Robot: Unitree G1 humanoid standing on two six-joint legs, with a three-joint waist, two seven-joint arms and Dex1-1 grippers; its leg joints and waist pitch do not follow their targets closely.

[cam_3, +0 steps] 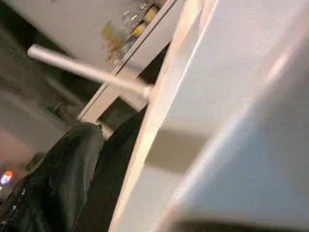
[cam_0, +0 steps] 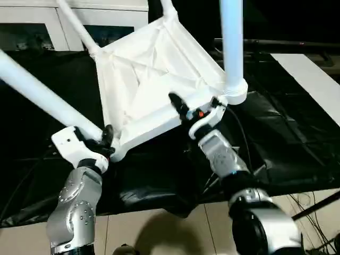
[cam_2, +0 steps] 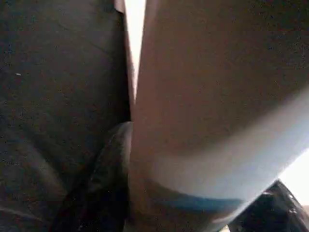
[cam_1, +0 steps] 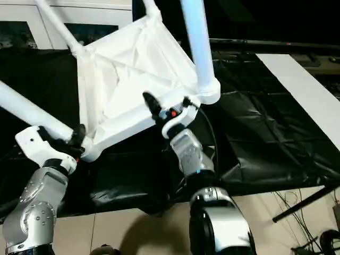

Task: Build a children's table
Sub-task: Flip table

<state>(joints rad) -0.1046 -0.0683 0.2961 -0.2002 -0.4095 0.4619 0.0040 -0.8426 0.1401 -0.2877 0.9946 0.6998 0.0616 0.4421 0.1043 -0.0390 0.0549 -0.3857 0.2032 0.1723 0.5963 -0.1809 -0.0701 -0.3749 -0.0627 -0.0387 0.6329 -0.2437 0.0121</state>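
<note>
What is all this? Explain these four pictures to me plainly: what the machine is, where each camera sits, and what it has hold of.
This is a humanoid robot with two silver arms, each ending in a black two-fingered pincer. The two wide pictures come from cameras in its head, looking down over its arms. The two close-ups come from cameras on its wrists. It is handling a white plastic children's table, tipped up so its ribbed underside faces the camera, with legs pushed into the corners. The left pincer is closed around one leg near its corner socket. The right pincer stands wide open against the table's rim. Below lies a black sheet, and a white cabinet stands behind.
</note>
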